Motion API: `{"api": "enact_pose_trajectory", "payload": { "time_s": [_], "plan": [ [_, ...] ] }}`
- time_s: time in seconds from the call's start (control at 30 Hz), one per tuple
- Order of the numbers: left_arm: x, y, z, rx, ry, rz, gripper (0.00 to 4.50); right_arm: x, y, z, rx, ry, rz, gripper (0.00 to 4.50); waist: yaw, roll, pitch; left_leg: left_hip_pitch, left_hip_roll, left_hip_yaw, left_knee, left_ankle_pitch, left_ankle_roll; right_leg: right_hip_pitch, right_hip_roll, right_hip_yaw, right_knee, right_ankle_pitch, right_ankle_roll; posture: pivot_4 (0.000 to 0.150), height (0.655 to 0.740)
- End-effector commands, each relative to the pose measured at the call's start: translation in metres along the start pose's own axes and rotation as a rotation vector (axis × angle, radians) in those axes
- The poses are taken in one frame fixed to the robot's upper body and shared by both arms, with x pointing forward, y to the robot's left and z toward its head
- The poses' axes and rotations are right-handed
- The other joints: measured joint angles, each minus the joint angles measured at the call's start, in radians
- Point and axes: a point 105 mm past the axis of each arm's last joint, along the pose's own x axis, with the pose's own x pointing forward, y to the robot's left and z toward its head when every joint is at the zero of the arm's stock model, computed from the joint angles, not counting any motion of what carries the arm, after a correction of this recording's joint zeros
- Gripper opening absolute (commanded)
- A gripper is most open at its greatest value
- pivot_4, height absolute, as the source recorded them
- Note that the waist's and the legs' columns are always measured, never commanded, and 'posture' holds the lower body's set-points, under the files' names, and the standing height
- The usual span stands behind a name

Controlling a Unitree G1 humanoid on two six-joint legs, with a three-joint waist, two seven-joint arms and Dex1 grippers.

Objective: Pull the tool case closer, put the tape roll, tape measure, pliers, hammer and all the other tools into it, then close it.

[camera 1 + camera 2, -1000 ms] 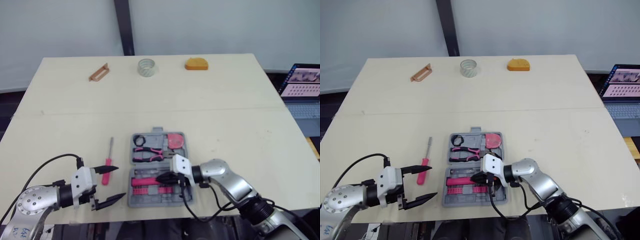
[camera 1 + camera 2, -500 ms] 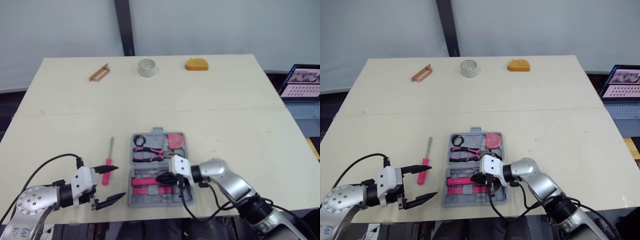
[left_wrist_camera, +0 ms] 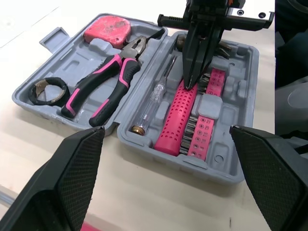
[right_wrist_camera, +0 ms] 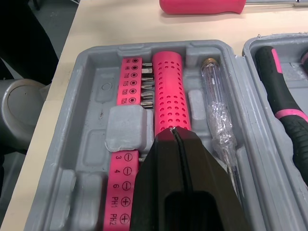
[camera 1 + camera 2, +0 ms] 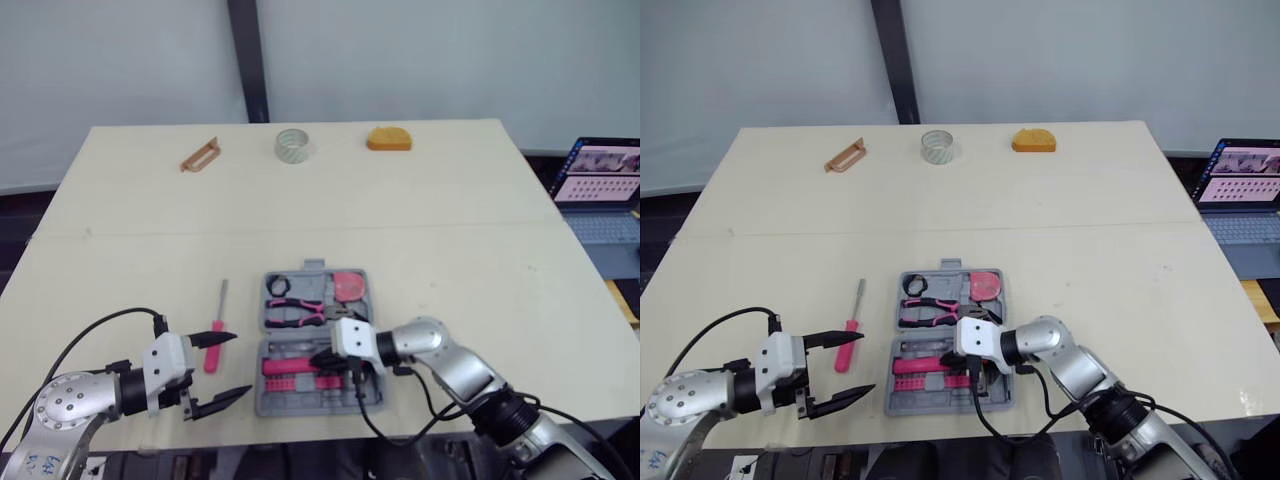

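The grey tool case (image 5: 300, 408) lies open near the table's front edge. It holds pink-handled pliers (image 5: 295, 310), a pink tape measure (image 5: 350, 285), a black ring (image 5: 277, 284), a pink perforated handle (image 4: 171, 91), a bit strip (image 4: 127, 96) and a clear tester screwdriver (image 4: 219, 125). My right gripper (image 5: 323, 357) is shut, its tips down on the pink handle in the case's near half. My left gripper (image 5: 240, 364) stands open just left of the case, holding nothing. A red screwdriver (image 5: 213, 350) lies on the table beside it.
At the table's far edge sit a clear tape roll (image 5: 292, 145), a yellow-orange block shaped like a bread slice and a brown handle-shaped tool (image 5: 199, 155). A laptop (image 5: 600, 175) stands off the table's right side. Bare tabletop stretches between the case and the far tools.
The head view has tilted a little. My right gripper has edged slightly left over the case's near half. The left gripper and the tools have stayed put.
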Motion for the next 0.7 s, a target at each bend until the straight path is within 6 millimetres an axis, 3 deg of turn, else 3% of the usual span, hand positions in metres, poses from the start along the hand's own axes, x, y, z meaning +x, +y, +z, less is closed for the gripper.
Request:
{"api": "enact_pose_trajectory", "payload": {
  "time_s": [0.03, 0.23, 0.4, 0.53, 0.63, 0.7],
  "plan": [
    [0.001, -0.004, 0.009, 0.024, -0.019, -0.02, 4.5, -0.003, 0.021, -0.077, 0.225, 0.289, 0.02, 0.01, 0.0, 0.001, -0.002, 0.0, 0.001, 0.0, 0.0, 0.0, -0.001, 0.0, 0.001, 0.0, 0.0, 0.0, -0.001, 0.15, 0.74],
    [0.001, -0.004, 0.008, 0.021, -0.017, -0.021, 4.5, -0.003, 0.023, -0.079, 0.24, 0.296, 0.032, 0.01, 0.001, 0.006, -0.013, 0.001, 0.002, 0.001, 0.0, -0.001, -0.001, 0.0, 0.002, 0.0, 0.0, -0.001, -0.002, 0.15, 0.74],
    [0.0, 0.0, 0.01, 0.015, -0.029, -0.006, 4.5, -0.007, 0.01, -0.015, 0.236, -0.04, 0.015, 0.01, 0.004, 0.008, -0.013, 0.0, 0.002, 0.001, 0.0, -0.001, -0.001, 0.0, 0.002, 0.0, 0.0, -0.001, -0.002, 0.15, 0.74],
    [-0.001, 0.011, 0.016, -0.02, -0.037, 0.029, 4.5, -0.037, -0.008, 0.032, 0.228, -0.207, -0.04, 0.01, 0.002, 0.009, -0.003, -0.002, 0.002, 0.002, 0.001, -0.002, -0.001, -0.003, 0.002, 0.0, -0.001, -0.001, -0.002, 0.15, 0.74],
    [-0.004, 0.021, 0.022, -0.069, -0.051, 0.052, 4.5, -0.064, -0.023, 0.045, 0.226, -0.233, -0.123, 0.01, 0.002, 0.011, 0.004, -0.004, 0.003, 0.002, 0.002, -0.002, -0.001, -0.004, 0.002, 0.0, 0.0, -0.001, -0.002, 0.15, 0.74],
    [-0.009, 0.029, 0.024, -0.083, -0.051, 0.081, 4.5, -0.086, -0.033, 0.048, 0.234, -0.254, -0.199, 0.53, 0.003, 0.011, 0.006, -0.004, 0.003, 0.002, 0.001, -0.002, -0.001, -0.004, 0.002, 0.0, 0.0, -0.001, -0.002, 0.15, 0.74]
  ]
}}
